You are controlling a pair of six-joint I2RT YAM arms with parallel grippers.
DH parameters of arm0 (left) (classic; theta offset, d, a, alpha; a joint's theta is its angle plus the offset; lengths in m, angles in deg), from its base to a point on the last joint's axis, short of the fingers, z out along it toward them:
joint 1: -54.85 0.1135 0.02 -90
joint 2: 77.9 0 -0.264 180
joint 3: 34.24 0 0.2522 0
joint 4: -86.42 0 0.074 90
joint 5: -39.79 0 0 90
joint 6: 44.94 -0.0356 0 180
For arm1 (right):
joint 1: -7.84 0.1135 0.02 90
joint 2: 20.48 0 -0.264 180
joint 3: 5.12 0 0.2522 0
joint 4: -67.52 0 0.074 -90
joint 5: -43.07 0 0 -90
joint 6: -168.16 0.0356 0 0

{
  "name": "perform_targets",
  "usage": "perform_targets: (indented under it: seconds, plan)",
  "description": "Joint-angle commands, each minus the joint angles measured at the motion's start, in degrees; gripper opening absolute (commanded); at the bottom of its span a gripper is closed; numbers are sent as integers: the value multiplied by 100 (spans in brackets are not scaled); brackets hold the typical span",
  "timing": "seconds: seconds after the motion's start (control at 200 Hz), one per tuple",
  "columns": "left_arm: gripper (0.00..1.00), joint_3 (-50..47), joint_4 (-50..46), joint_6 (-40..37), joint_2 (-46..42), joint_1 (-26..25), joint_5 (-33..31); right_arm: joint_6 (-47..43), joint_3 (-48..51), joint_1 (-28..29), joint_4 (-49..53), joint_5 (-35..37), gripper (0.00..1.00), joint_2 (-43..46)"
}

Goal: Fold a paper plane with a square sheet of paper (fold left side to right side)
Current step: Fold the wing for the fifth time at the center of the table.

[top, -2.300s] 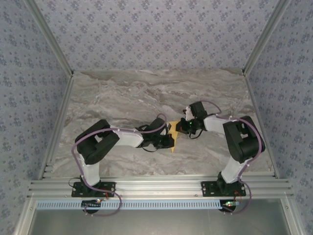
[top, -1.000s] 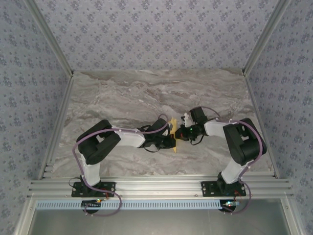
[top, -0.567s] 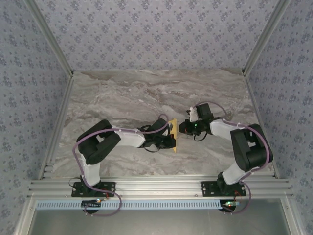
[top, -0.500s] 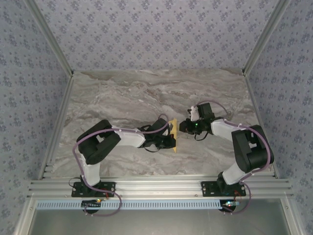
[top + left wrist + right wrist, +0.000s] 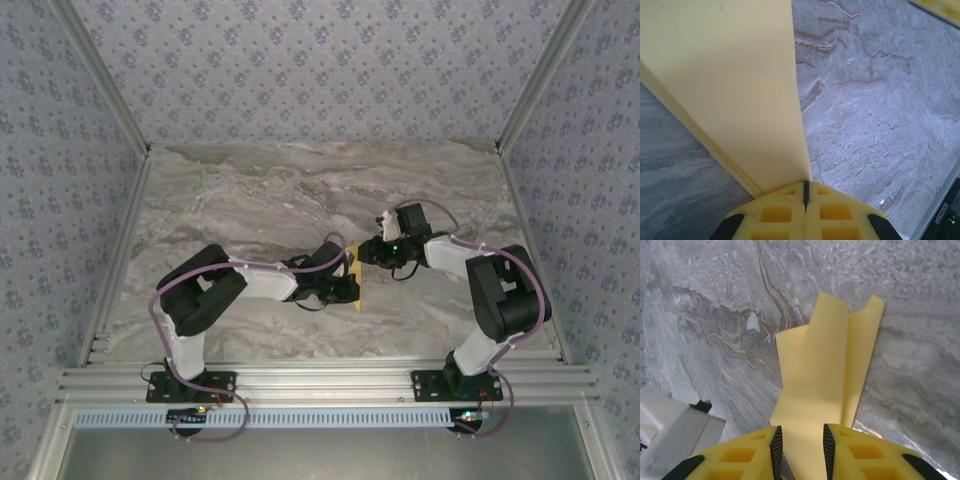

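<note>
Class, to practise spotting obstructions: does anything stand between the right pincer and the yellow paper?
Nothing visible does. The yellow paper reaches right up to the open gap of the right pincer. The left pincer is shut on the same paper.

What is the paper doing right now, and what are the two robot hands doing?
Thin yellow-orange paper sheet: folded into layers, held by one edge.
Robot's left gripper: shut, pinching the paper.
Robot's right gripper: jaws a little apart, with the paper's edge at the gap, not squeezed.
</note>
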Motion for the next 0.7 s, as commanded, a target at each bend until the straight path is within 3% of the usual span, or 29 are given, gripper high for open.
perform_targets:
  seconds: [0.0, 0.12, 0.35, 0.695]
  plan:
    - [0, -143, -933, -140, 231, -94, -148, -30, -214, 63, 85, -82, 25, -196]
    - [0, -133, -932, -140, 231, -94, -147, -9, -224, 159, 51, -154, 16, -178]
    - [0, -145, -936, -149, 246, -92, -156, 67, -286, 296, 5, -256, 16, -362]
    - [0, -146, -936, -131, 283, -93, -147, -181, -785, 331, 515, 227, 16, -832]
